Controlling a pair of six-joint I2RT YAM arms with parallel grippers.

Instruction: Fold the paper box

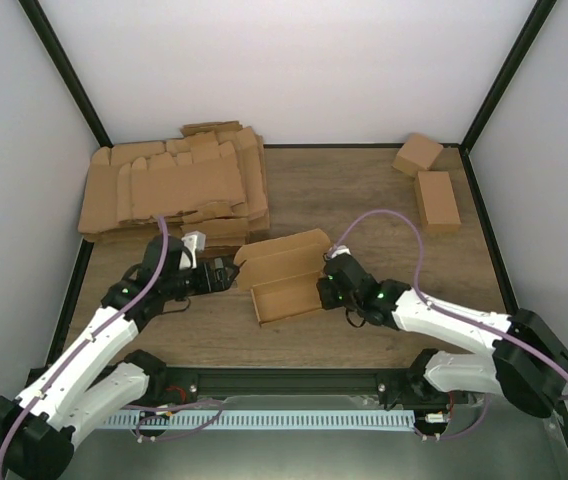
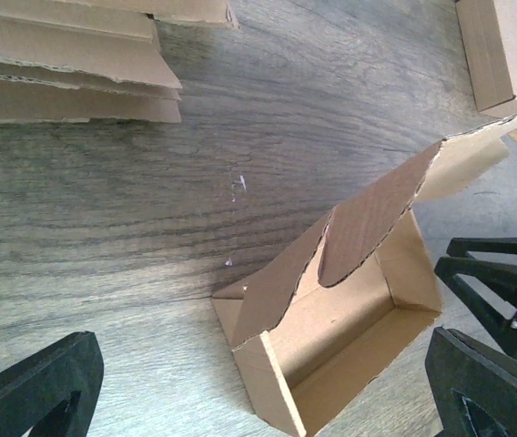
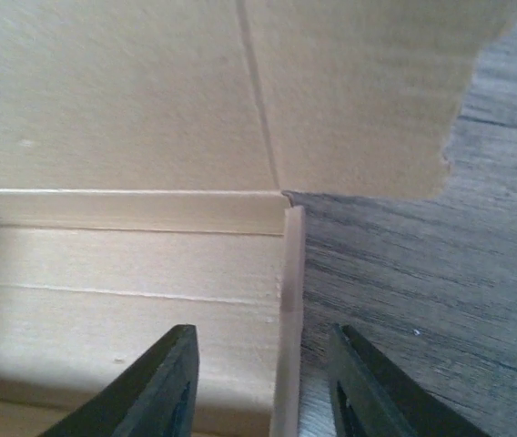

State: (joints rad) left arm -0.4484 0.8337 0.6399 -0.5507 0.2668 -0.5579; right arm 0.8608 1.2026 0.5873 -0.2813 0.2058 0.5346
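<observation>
Right end effector [image 3: 263, 335]: jaws parted, straddling the right end wall of the paper box [image 1: 286, 297], with a gap on both sides of the wall and nothing gripped. Left end effector [image 1: 222, 276] spread wide at the box's left end, holding nothing. We note the box as a shallow open tray, lid flap raised along its far side, sitting mid-tabletop [image 1: 364, 200] between the arms. Stack of flat blanks [image 1: 174, 190] far left; two closed boxes [image 1: 436, 198] far right.
</observation>
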